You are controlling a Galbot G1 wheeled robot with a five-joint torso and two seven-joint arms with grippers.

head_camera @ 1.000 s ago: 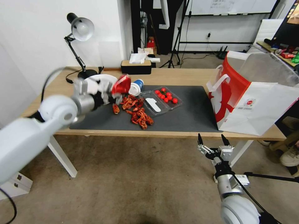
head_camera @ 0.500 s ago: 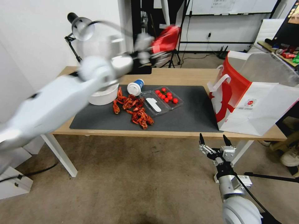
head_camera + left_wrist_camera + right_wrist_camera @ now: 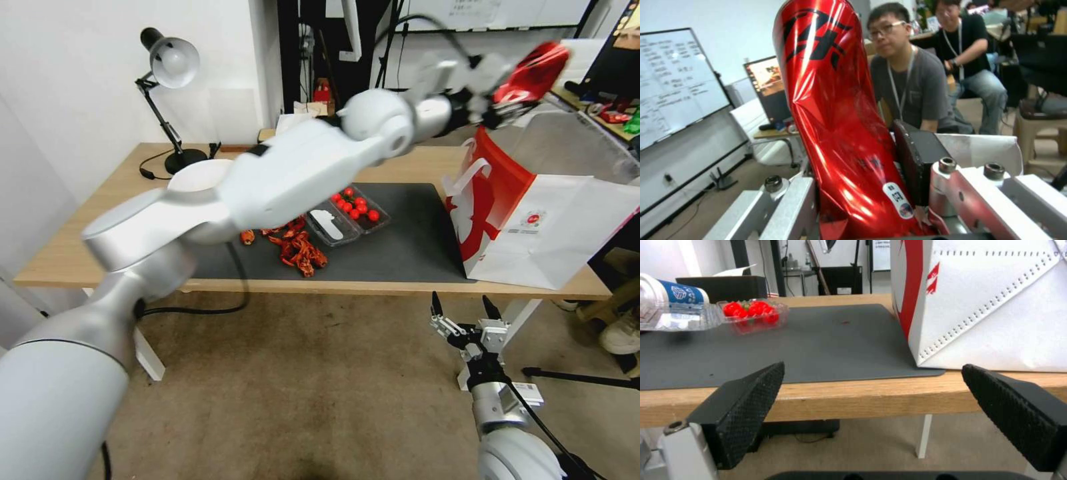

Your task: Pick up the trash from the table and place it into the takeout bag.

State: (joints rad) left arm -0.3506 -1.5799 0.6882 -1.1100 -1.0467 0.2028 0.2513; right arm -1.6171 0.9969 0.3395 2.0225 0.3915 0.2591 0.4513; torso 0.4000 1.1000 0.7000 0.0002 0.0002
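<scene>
While the left arm stretches across the tabletop (image 3: 400,163), its left gripper (image 3: 497,110) hangs in the air above the open mouth of the takeout bag (image 3: 553,227), fingers (image 3: 918,160) pinching the crushed red soda can (image 3: 533,67). Seen from the left wrist, the can (image 3: 840,133) stands up between the 2 fingers, dented along its side, with a small white sticker near its base. The bag stands upright at the right end of the tabletop, its corner overlapping the dark grey mat (image 3: 407,247), its red side panel and white handles facing the middle of the table.

On the mat lie a heap of red shells (image 3: 297,250) and, just beside them, a clear plastic tray (image 3: 347,220) with small red tomatoes in 1 half. From the right wrist, the blue-and-white paper cup (image 3: 678,293) lies on its side next to that tray (image 3: 753,315). A desk lamp (image 3: 167,100) stands at the far left corner.

Below the tabletop's near edge, the right gripper (image 3: 467,310) waits with its fingers (image 3: 746,406) spread wide, pointing forward and holding nothing, just short of the bag's near corner (image 3: 987,306).
</scene>
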